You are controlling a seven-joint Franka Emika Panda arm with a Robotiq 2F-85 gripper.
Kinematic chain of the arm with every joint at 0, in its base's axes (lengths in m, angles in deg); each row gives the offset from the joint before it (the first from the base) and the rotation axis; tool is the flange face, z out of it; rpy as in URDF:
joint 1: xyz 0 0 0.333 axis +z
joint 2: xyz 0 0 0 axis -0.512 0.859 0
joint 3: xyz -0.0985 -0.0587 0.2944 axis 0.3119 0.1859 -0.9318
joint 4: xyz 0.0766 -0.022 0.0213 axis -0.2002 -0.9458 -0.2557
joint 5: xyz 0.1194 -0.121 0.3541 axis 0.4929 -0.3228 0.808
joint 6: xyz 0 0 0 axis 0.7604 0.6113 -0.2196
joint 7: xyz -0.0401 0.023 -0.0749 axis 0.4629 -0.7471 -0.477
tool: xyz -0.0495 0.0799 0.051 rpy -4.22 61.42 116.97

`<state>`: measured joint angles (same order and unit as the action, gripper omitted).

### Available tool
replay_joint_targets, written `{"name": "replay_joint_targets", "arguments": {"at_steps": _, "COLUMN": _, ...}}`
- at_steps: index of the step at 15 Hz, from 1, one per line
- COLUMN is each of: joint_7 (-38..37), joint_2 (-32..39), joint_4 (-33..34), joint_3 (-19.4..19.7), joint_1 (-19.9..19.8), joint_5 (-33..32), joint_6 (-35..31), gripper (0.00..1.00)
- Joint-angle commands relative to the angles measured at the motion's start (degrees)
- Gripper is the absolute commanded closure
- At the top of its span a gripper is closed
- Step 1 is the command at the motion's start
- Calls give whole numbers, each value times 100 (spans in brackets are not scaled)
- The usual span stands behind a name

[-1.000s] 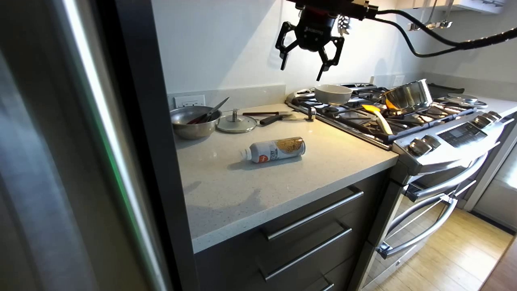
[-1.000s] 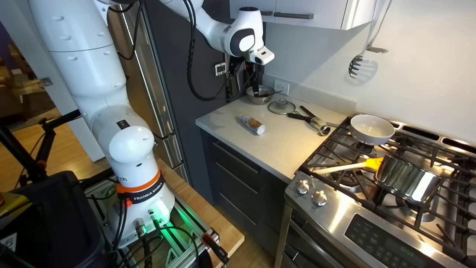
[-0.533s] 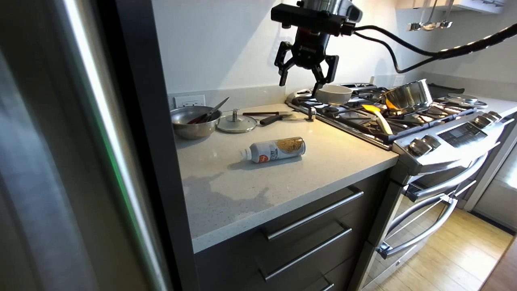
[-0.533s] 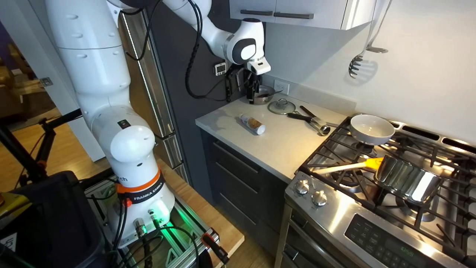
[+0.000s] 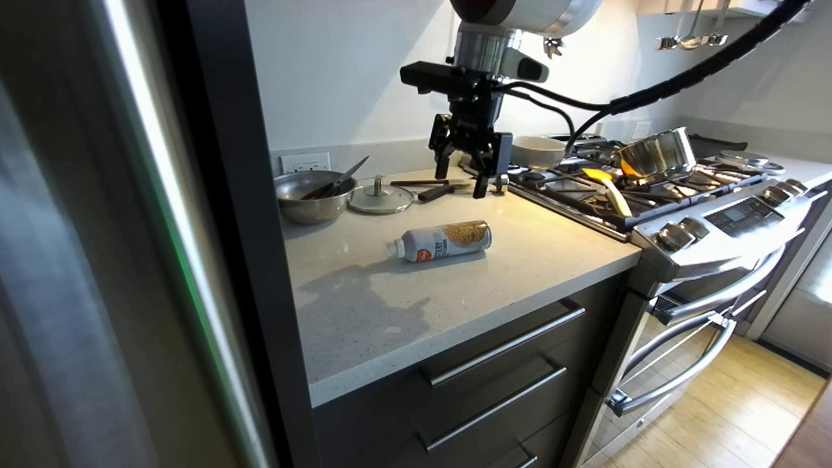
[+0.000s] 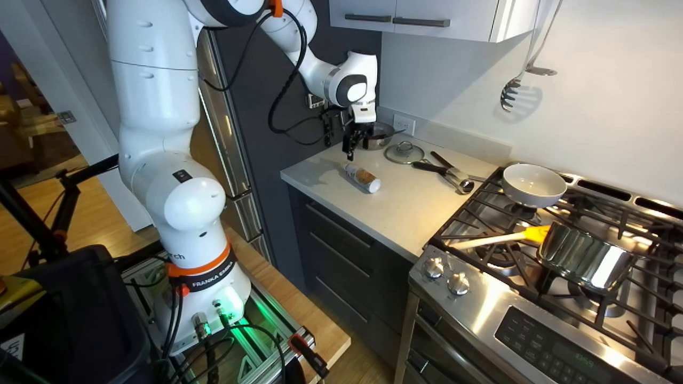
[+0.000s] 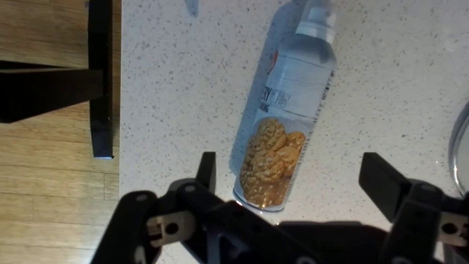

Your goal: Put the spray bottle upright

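Observation:
The spray bottle (image 5: 448, 240) lies on its side on the pale counter (image 5: 390, 312). It is pale grey-white, with a cookie picture near its base, a small orange-red mark and a whitish narrow top. It also lies there in an exterior view (image 6: 363, 177). In the wrist view the bottle (image 7: 289, 99) slants, top end away from the gripper, base end between the finger lines. My gripper (image 5: 461, 184) is open and empty above the bottle, apart from it. It also shows in an exterior view (image 6: 349, 156) and in the wrist view (image 7: 288, 161), fingers wide apart.
A metal bowl (image 5: 315, 207) with utensils, a glass lid (image 5: 380, 198) and dark-handled utensils (image 5: 437, 192) lie along the wall. The stove (image 6: 480, 240) bears a white bowl (image 6: 533, 186), a pot (image 6: 584, 261) and a yellow spatula (image 6: 501, 239). A tall dark panel (image 5: 227, 162) borders the counter.
My gripper has come down towards the counter and the bottle, and the wrist looks turned. The fingers remain apart. The bottle has not moved.

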<state>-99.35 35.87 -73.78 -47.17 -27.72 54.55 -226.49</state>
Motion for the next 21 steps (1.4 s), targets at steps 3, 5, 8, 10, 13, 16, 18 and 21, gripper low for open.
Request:
{"name": "replay_joint_targets", "arguments": {"at_steps": 3, "joint_7": -445, "joint_2": 634, "joint_4": 455, "joint_3": 50, "joint_1": 236, "joint_5": 383, "joint_6": 117, "gripper": 0}}
{"name": "replay_joint_targets", "arguments": {"at_steps": 5, "joint_7": -400, "joint_2": 798, "joint_4": 549, "joint_3": 40, "joint_1": 273, "joint_5": 439, "joint_6": 67, "gripper": 0}}
{"name": "replay_joint_targets", "arguments": {"at_steps": 8, "joint_7": -246, "joint_2": 1043, "joint_4": 696, "joint_3": 23, "joint_1": 318, "joint_5": 427, "joint_6": 44, "gripper": 0}}
{"name": "replay_joint_targets", "arguments": {"at_steps": 10, "joint_7": -161, "joint_2": 1180, "joint_4": 780, "joint_3": 17, "joint_1": 352, "joint_5": 402, "joint_6": 59, "gripper": 0}}
{"name": "replay_joint_targets", "arguments": {"at_steps": 13, "joint_7": -82, "joint_2": 1337, "joint_4": 880, "joint_3": 26, "joint_1": 394, "joint_5": 383, "joint_6": 258, "gripper": 0}}
{"name": "replay_joint_targets", "arguments": {"at_steps": 16, "joint_7": -78, "joint_2": 1454, "joint_4": 911, "joint_3": 84, "joint_1": 459, "joint_5": 320, "joint_6": 206, "gripper": 0}}
{"name": "replay_joint_targets", "arguments": {"at_steps": 18, "joint_7": -69, "joint_2": 1527, "joint_4": 930, "joint_3": 115, "joint_1": 488, "joint_5": 285, "joint_6": 63, "gripper": 0}}
{"name": "replay_joint_targets", "arguments": {"at_steps": 21, "joint_7": 24, "joint_2": 1585, "joint_4": 973, "joint_3": 127, "joint_1": 502, "joint_5": 271, "joint_6": -15, "gripper": 0}}
